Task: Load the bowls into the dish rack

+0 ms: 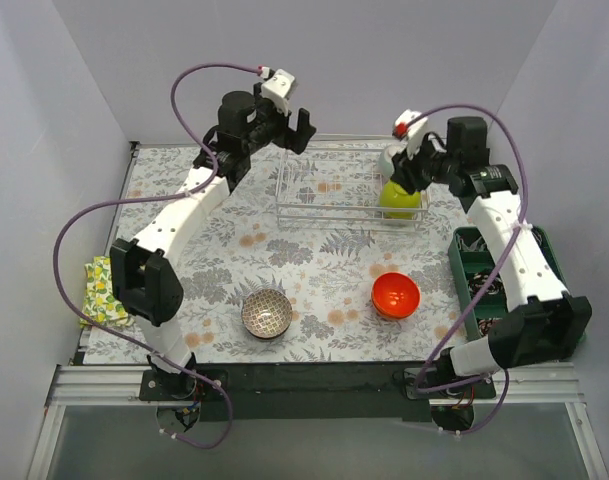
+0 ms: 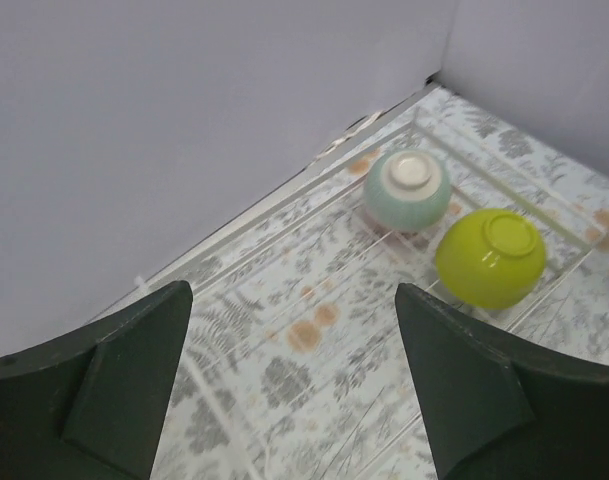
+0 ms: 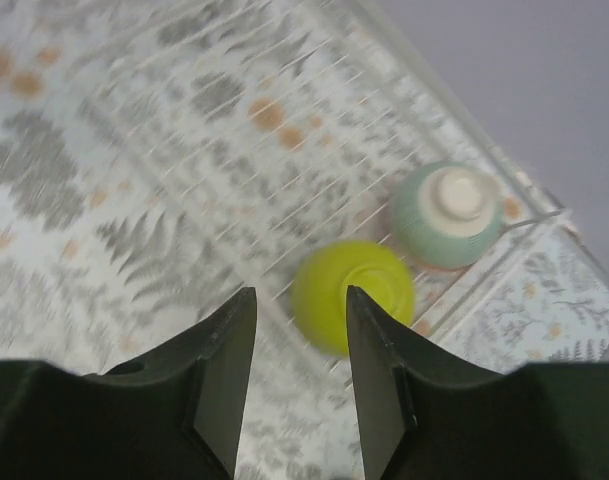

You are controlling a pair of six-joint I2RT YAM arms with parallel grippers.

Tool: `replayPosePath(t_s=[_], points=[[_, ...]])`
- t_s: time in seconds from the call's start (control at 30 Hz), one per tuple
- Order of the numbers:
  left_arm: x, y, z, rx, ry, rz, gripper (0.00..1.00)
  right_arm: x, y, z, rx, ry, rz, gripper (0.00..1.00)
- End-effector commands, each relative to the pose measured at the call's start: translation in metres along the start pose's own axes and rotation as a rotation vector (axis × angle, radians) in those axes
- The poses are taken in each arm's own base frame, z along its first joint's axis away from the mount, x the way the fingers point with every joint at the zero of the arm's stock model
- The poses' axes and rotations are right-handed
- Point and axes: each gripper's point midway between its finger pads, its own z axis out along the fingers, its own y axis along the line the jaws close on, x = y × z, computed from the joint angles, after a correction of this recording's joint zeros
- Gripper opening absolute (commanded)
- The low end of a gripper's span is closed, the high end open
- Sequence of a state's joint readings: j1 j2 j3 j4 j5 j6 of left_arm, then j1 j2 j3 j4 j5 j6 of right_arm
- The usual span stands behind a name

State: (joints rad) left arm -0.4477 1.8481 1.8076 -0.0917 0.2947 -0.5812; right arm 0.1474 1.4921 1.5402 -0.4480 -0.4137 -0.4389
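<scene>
The wire dish rack (image 1: 329, 213) stands at the back of the table. In its right end a lime-green bowl (image 1: 400, 200) and a pale blue-green bowl (image 1: 390, 160) rest upside down. They also show in the left wrist view (image 2: 490, 256) (image 2: 407, 188) and the right wrist view (image 3: 352, 293) (image 3: 445, 214). My right gripper (image 3: 300, 330) is open and empty just above the lime-green bowl. My left gripper (image 2: 294, 330) is open and empty over the rack's left end. An orange-red bowl (image 1: 396, 294) and a dark brown-and-white bowl (image 1: 267, 312) sit at the front. The other bowls are out of view.
A dark green compartmented tray (image 1: 471, 268) with utensils lies at the right edge under the right arm. A yellow-patterned cloth (image 1: 102, 290) lies at the left edge. White walls close in the back and both sides.
</scene>
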Motion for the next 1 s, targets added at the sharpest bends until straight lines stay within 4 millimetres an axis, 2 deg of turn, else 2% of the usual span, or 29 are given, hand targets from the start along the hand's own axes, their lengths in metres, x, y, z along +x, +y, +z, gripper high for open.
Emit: replayPosePath(t_s=[0.0,0.03,0.07,0.1,0.13,0.17,0.2,0.23,0.3,0.33,0.4,0.43,0.5,0.63,0.73,0.83,0.97], points=[[0.050,0.047,-0.054,-0.206,0.166,0.039,0.84,0.106,0.100,-0.057,-0.343,0.373,-0.268,0.50],[0.054,0.060,-0.067,-0.246,0.180,0.033,0.84,0.109,0.109,-0.074,-0.371,0.381,-0.329,0.50],[0.064,0.063,-0.076,-0.264,0.212,0.025,0.84,0.118,0.119,-0.087,-0.422,0.409,-0.362,0.50],[0.083,0.069,-0.088,-0.301,0.255,0.009,0.84,0.136,0.137,-0.106,-0.533,0.455,-0.415,0.51],[0.079,0.076,-0.105,-0.336,0.249,0.004,0.84,0.142,0.146,-0.122,-0.579,0.464,-0.443,0.51],[0.083,0.076,-0.114,-0.348,0.259,-0.007,0.85,0.151,0.155,-0.131,-0.625,0.486,-0.458,0.51],[0.083,0.075,-0.123,-0.351,0.257,-0.011,0.85,0.166,0.164,-0.138,-0.667,0.524,-0.472,0.51],[0.090,0.071,-0.139,-0.351,0.267,-0.014,0.85,0.169,0.168,-0.145,-0.658,0.522,-0.495,0.52],[0.097,0.065,-0.154,-0.334,0.277,0.010,0.85,0.179,0.175,-0.152,-0.680,0.529,-0.567,0.54],[0.101,0.059,-0.166,-0.332,0.280,0.020,0.85,0.192,0.181,-0.158,-0.715,0.521,-0.640,0.54],[0.110,0.057,-0.178,-0.335,0.296,0.026,0.85,0.209,0.184,-0.164,-0.749,0.539,-0.730,0.54],[0.118,0.058,-0.185,-0.339,0.310,0.018,0.85,0.224,0.189,-0.169,-0.780,0.553,-0.759,0.54],[0.118,0.058,-0.196,-0.348,0.312,0.007,0.86,0.235,0.196,-0.170,-0.828,0.545,-0.800,0.53],[0.119,0.054,-0.206,-0.338,0.318,0.018,0.86,0.246,0.212,-0.169,-0.898,0.526,-0.758,0.53],[0.115,0.058,-0.210,-0.346,0.311,0.004,0.86,0.252,0.209,-0.158,-0.862,0.540,-0.747,0.52],[0.112,0.061,-0.211,-0.347,0.308,-0.007,0.86,0.249,0.204,-0.151,-0.822,0.522,-0.766,0.52],[0.107,0.066,-0.212,-0.343,0.293,-0.026,0.86,0.247,0.208,-0.145,-0.820,0.482,-0.768,0.51]])
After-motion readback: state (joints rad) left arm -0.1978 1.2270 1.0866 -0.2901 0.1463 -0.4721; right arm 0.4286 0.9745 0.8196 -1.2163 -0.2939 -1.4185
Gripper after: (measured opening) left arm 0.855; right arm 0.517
